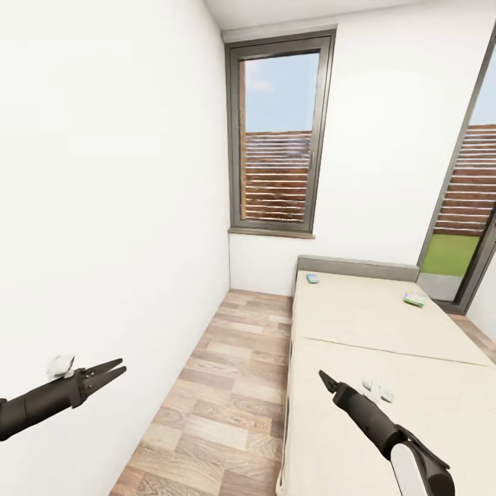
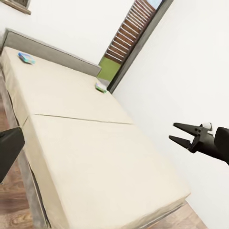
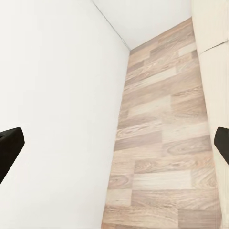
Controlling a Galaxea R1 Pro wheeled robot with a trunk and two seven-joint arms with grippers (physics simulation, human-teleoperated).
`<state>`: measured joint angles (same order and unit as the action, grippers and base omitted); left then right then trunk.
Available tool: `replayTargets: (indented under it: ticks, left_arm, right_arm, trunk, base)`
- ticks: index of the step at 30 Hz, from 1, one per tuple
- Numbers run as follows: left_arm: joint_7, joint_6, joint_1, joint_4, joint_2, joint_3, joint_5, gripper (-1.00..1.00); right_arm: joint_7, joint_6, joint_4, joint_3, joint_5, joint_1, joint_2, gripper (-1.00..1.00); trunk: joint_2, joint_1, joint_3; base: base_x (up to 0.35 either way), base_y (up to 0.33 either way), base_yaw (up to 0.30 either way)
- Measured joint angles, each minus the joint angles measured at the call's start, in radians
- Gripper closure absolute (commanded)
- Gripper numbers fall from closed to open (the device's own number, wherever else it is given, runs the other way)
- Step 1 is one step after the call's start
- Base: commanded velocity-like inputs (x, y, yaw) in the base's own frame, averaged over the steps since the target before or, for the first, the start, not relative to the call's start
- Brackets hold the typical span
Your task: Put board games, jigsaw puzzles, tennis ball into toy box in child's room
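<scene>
both grippers, left (image 1: 118, 372) and right (image 1: 324, 378), slightly open and empty; roll along the bed (image 1: 372, 331) toward the far games (image 1: 414, 299), then reach low.

The bed (image 1: 386, 358) is wide and low, with a beige mattress and a grey headboard against the far wall under the window. A seam runs across the mattress about halfway down. Two board games lie flat on the half nearer the headboard, well apart from each other. The blue game (image 1: 313, 278) sits close to the headboard, near the bed's left edge. The green and white game (image 1: 415, 299) lies toward the right edge, a little further from the headboard.
</scene>
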<state>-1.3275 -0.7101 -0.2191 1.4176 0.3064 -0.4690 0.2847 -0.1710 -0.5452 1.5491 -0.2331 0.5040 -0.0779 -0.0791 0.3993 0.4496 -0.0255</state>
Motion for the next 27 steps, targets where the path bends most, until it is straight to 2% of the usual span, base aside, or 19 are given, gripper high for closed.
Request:
replayTargets:
  ticks: [10,11,13,14,27]
  left_arm:
    - [0.056,0.056,0.000,0.000,0.000,0.000,-0.001,-1.00]
    - [0.292,0.083,0.000,0.000,0.000,0.000,-0.002,-1.00]
    - [0.962,0.085,0.000,-0.001,0.000,0.001,-0.006,-1.00]
    - [1.119,0.083,0.000,-0.001,0.000,0.001,-0.004,-1.00]
    - [1.126,0.081,0.000,-0.001,0.000,0.003,-0.001,-1.00]
  right_arm:
    - [0.056,0.000,0.000,0.000,0.001,0.000,0.000,-1.00]
    - [0.292,-0.003,-0.001,-0.003,-0.013,0.000,0.000,-1.00]
    - [0.314,-0.003,-0.001,-0.002,-0.008,0.000,-0.001,-1.00]
    - [0.314,-0.003,-0.001,-0.002,-0.008,0.000,-0.001,-1.00]
    - [0.314,-0.003,-0.001,-0.002,-0.008,0.000,-0.002,-1.00]
  trunk:
    - [0.000,0.000,-0.005]
    - [0.000,0.000,-0.006]
    - [0.000,0.000,-0.006]
    - [0.000,0.000,-0.006]
    - [0.000,0.000,-0.006]
  base:
    - [0.000,0.000,-0.138]
    - [0.000,0.000,-0.051]
    - [0.012,0.000,-0.037]
    - [0.037,0.000,-0.026]
    - [0.159,0.000,-0.005]
